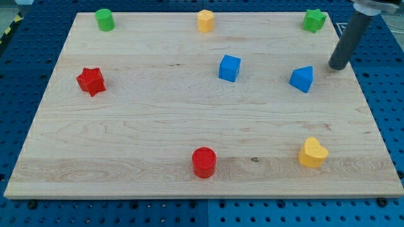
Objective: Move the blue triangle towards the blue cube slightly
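The blue triangle (302,79) lies on the wooden board at the view's right, in the upper half. The blue cube (230,68) sits to its left, near the board's centre top, a clear gap between them. My tip (338,67) is at the end of the dark rod that comes down from the view's top right. The tip stands just right of and slightly above the blue triangle, apart from it by a small gap.
A green cylinder (105,19), a yellow block (205,21) and a green star-like block (314,20) line the top edge. A red star (91,81) is at the left. A red cylinder (204,162) and a yellow heart (312,152) sit near the bottom edge.
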